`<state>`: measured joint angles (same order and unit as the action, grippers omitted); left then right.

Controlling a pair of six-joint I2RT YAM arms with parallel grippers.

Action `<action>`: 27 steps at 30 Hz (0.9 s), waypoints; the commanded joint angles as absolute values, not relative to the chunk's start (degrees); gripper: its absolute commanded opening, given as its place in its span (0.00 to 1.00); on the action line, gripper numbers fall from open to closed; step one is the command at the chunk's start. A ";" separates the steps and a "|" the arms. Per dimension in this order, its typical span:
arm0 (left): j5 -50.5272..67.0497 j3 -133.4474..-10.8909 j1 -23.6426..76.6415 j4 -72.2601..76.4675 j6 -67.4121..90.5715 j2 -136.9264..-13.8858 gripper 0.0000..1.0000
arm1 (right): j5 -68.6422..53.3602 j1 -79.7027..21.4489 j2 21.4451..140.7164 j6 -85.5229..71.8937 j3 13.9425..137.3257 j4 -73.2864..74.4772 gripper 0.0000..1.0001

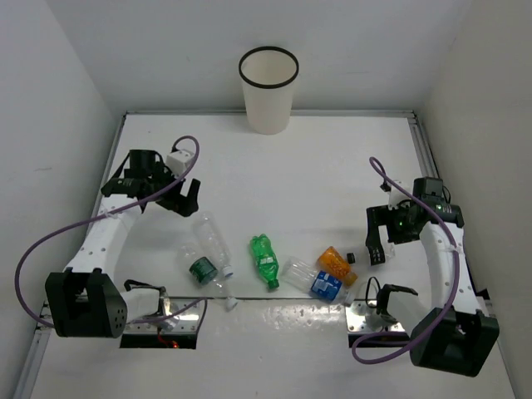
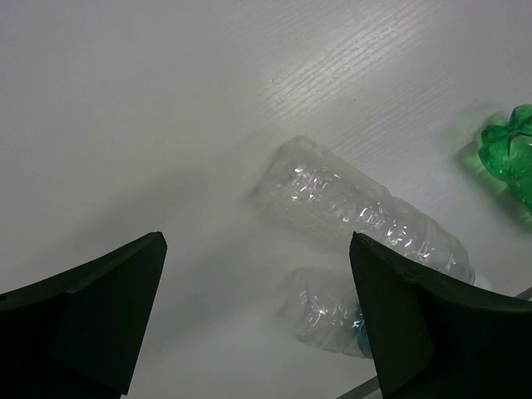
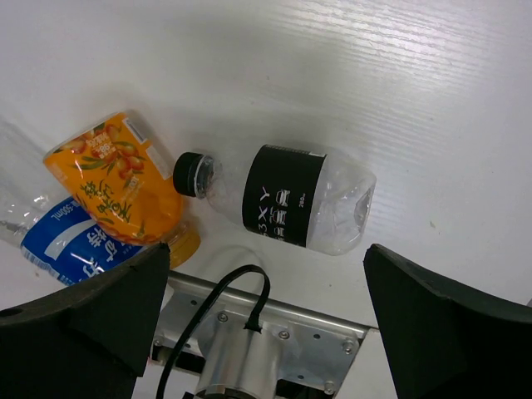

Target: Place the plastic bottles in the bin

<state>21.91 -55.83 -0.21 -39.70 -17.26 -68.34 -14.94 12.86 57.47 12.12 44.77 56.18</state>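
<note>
The white bin (image 1: 268,90) with a black rim stands at the back centre. My left gripper (image 1: 183,204) is open and empty, just above the upper end of a clear bottle (image 1: 212,237); that bottle lies ahead between my fingers in the left wrist view (image 2: 366,220). Beside it lies a clear bottle with a green label (image 1: 202,268). A green bottle (image 1: 265,259), an orange bottle (image 1: 337,263) and a blue-labelled bottle (image 1: 322,284) lie in the front middle. My right gripper (image 1: 376,248) is open above the dark-labelled bottle (image 3: 287,199), which lies on its side next to the orange bottle (image 3: 120,187).
White walls enclose the table on the left, back and right. The right arm's metal base plate (image 3: 266,332) and a black cable sit just below the dark-labelled bottle. The left arm's base plate (image 1: 162,320) is near the green-labelled bottle's cap.
</note>
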 commanded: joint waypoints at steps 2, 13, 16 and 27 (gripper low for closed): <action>16.72 -55.28 2.62 -37.36 -9.27 -67.24 0.99 | -14.59 12.74 57.22 13.10 44.56 54.93 0.98; 8.25 -59.15 6.86 -46.31 17.58 -73.64 0.99 | -13.71 12.74 57.66 13.71 43.50 54.05 0.98; 11.77 -56.53 7.73 -47.81 20.82 -74.27 0.99 | -13.45 12.74 57.92 13.71 43.33 54.05 0.98; 10.29 -53.69 9.49 -47.20 32.25 -84.98 0.99 | -12.39 12.74 59.32 13.01 43.24 53.52 0.98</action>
<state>11.07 -52.66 8.93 -47.09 27.92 -82.54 -13.19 12.86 58.76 12.95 43.29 55.09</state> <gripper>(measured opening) 0.992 0.981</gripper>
